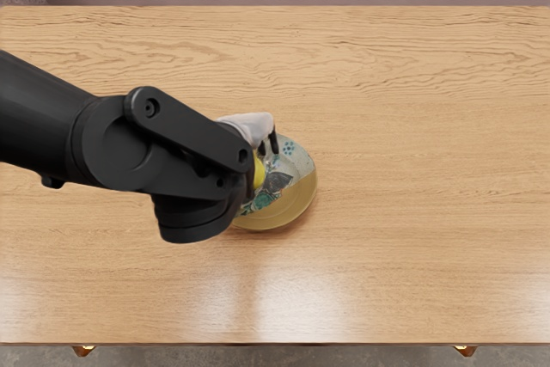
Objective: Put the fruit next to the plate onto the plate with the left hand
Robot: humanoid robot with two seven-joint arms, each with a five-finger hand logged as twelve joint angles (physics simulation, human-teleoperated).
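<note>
Where one left hand point(251, 129), grip unclear, covers one plate point(296, 191), one yellow fruit point(259, 174) peeks out.

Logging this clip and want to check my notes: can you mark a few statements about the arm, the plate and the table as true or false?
1. The left hand is at the plate, and its arm enters from the picture's left. True.
2. The right arm reaches in too. False: no right arm shows.
3. The plate is plain white. False: it is yellowish with a dark leafy pattern.
4. The arm hides part of the plate. True.
5. The plate sits at the table edge on the right. False: it lies near the middle.
6. A yellow thing shows at the arm's edge, over the plate. True.
</note>
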